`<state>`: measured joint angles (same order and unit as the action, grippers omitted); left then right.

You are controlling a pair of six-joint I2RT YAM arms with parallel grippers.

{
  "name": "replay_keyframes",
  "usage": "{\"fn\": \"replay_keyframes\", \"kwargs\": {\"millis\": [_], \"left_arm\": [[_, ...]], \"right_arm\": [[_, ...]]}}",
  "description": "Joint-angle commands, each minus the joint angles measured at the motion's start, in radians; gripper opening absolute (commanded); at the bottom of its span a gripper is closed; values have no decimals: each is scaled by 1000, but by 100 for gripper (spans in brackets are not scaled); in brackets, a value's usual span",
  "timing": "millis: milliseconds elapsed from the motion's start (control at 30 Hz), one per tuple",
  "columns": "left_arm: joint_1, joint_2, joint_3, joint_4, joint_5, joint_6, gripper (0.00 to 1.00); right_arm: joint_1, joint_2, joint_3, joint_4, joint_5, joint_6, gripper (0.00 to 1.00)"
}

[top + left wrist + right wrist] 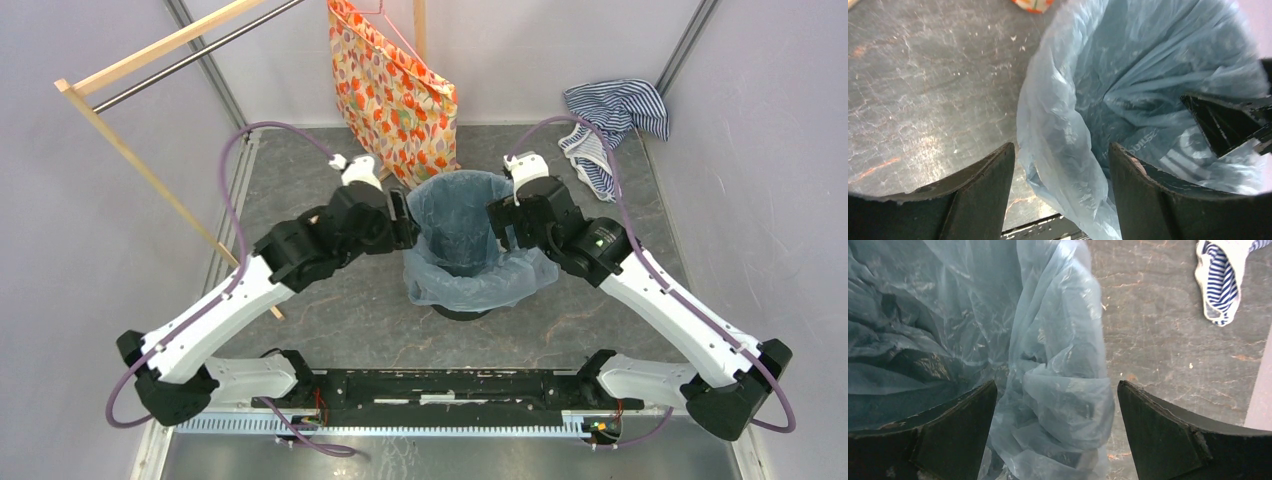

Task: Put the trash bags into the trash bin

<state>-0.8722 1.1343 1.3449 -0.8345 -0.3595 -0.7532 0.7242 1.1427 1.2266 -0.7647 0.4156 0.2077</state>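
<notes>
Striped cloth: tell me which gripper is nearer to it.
Right. The right gripper straddles the trash bag rim nearest the striped cloth; the left gripper straddles the opposite rim, farther off.

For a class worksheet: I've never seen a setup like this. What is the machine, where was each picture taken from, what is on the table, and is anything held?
These are two robot arms bolted at the near edge of the table, each ending in a two-finger gripper. The wide picture comes from a fixed camera above and behind them, showing the left gripper and right gripper. The other two come from wrist cameras, so the dark shapes at the bottom are each gripper's own fingers. On the table stands a black bin lined with a pale-blue bag, its edge draped over the rim. Behind it is a floral cloth on a hanger; a striped cloth lies far right. Nothing is held: both grippers are open, each straddling the bag's edge.
</notes>
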Motion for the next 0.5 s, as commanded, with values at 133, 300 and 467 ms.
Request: {"fn": "replay_keyframes", "kwargs": {"millis": [133,300,467], "left_arm": [[-88,42,-124,28,-133,0,73],[-115,41,-166,33,-194,-2,71],[-117,51,-188,57,-201,4,71]], "right_arm": [[-11,-46,-75,103,-59,22,98],[-9,-60,-52,90,-52,15,98],[-11,-69,-78,106,-57,11,98]]}}
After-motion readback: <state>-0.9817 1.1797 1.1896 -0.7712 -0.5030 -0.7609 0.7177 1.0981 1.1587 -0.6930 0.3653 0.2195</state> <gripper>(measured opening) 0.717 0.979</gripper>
